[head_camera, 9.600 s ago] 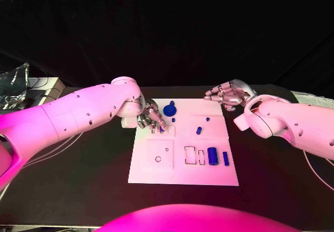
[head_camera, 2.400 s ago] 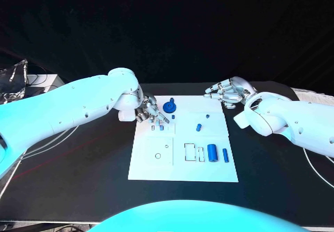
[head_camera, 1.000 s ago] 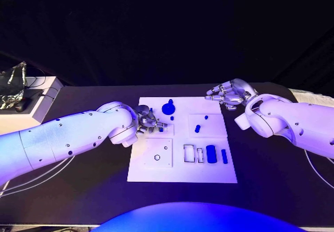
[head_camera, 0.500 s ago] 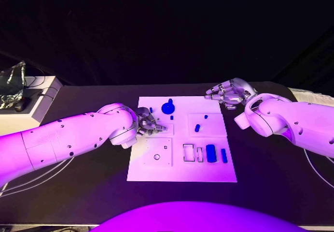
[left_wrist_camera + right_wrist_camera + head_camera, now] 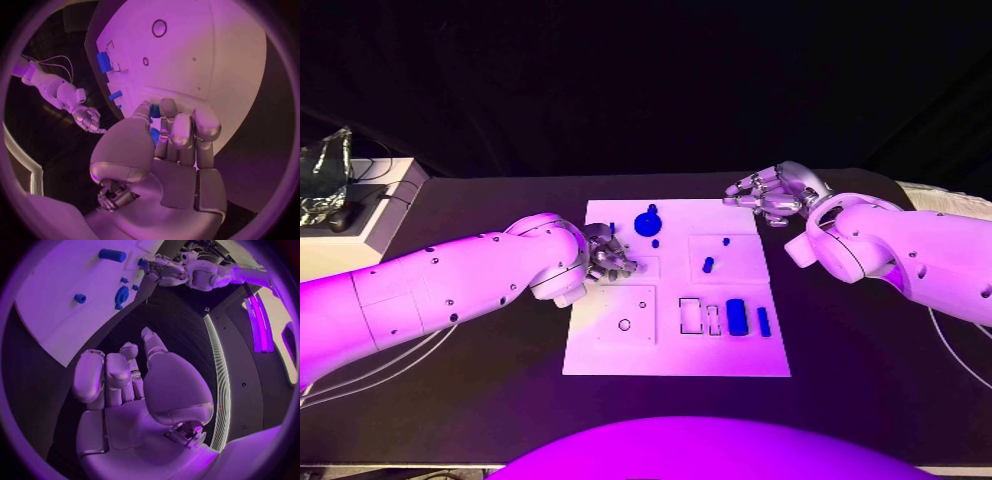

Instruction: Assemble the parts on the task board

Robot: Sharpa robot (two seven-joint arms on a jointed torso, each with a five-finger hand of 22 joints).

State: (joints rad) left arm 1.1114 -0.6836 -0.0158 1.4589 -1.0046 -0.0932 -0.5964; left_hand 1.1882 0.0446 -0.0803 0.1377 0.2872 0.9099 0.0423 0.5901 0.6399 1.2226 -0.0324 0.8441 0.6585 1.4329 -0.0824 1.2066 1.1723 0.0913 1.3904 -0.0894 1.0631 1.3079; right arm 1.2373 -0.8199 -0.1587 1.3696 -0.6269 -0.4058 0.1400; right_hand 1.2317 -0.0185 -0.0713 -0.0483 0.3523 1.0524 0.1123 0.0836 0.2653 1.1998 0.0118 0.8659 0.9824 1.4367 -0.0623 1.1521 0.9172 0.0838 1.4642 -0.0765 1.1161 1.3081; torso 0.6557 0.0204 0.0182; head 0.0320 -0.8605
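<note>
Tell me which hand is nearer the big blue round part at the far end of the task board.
Left. The left hand is over the board's left edge, just beside and nearer the robot than the round part. The right hand hangs off the board's far right corner, farther away.

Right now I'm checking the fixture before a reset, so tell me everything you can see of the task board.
The task board is a flat white rectangular plate lying in the middle of the black table. Its face carries outlined squares, round holes and narrow rectangular slots. Small blue parts sit on it, several near the far end and some beside the slots. The left hand is over its left edge near the far end; the right hand is off its far right corner.
</note>
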